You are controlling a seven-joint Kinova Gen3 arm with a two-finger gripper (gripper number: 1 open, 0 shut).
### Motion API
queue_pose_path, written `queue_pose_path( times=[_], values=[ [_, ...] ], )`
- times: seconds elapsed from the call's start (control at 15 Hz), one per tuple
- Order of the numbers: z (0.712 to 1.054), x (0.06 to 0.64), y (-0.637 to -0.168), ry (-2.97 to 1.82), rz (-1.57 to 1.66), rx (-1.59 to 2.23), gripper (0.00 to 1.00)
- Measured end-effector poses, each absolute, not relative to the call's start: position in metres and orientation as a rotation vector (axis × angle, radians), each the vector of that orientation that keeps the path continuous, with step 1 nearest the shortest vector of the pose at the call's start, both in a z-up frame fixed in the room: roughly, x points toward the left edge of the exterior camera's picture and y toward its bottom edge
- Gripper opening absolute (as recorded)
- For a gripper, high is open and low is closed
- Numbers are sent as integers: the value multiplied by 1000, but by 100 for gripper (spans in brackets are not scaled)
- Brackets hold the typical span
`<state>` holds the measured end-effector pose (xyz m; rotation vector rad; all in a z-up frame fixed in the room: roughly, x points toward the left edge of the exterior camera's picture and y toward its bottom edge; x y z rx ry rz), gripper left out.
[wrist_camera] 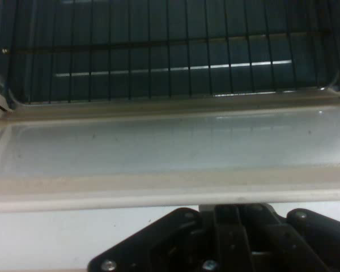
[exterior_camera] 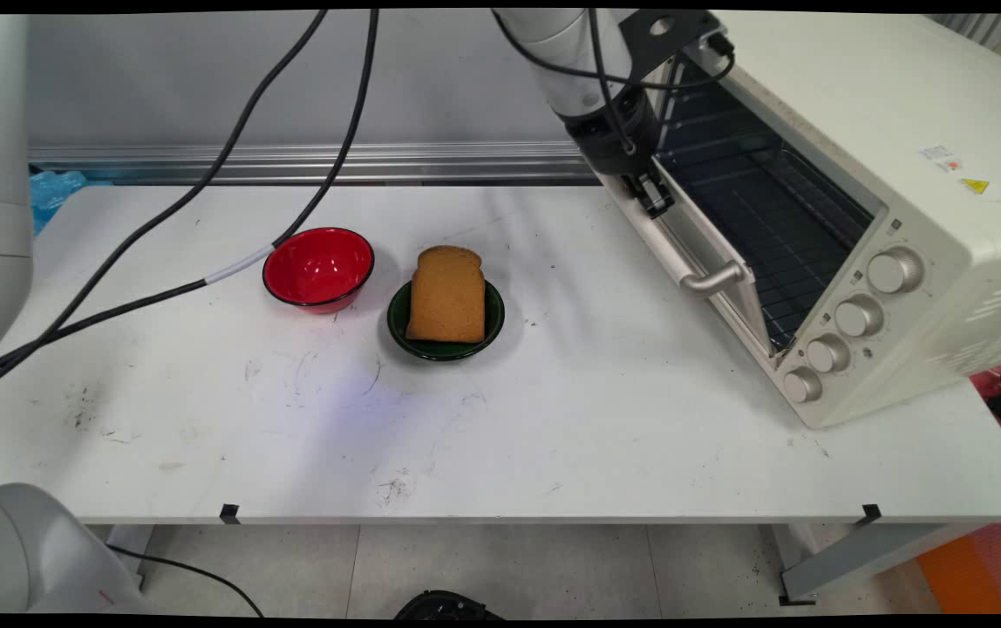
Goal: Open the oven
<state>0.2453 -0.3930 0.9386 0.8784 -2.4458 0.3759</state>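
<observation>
My gripper (exterior_camera: 653, 196) hangs at the far end of the top rim of a cream toaster oven's door (exterior_camera: 694, 249), touching it or just above it. The door stands partly lowered, its silver handle (exterior_camera: 714, 279) facing the table. Inside the oven (exterior_camera: 902, 131) I see a dark wire rack (exterior_camera: 762, 201). In the hand view the door's glass pane (wrist_camera: 170, 147) fills the middle, with the rack (wrist_camera: 170, 62) behind it and the gripper's black linkage (wrist_camera: 238, 221) at the bottom edge, under the door's rim.
A slice of brown bread (exterior_camera: 446, 296) lies on a small green plate (exterior_camera: 398, 324) mid-table. A red bowl (exterior_camera: 318, 266) stands just left of it. Black cables (exterior_camera: 230, 157) hang across the table's left half. Four knobs (exterior_camera: 849, 318) line the oven's front.
</observation>
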Motion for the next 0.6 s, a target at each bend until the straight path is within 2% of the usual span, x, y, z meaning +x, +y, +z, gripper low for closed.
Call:
queue_pose_path(
  times=[0.6],
  values=[
    [910, 262, -384, -2439, 361, 836, 0]
  ],
)
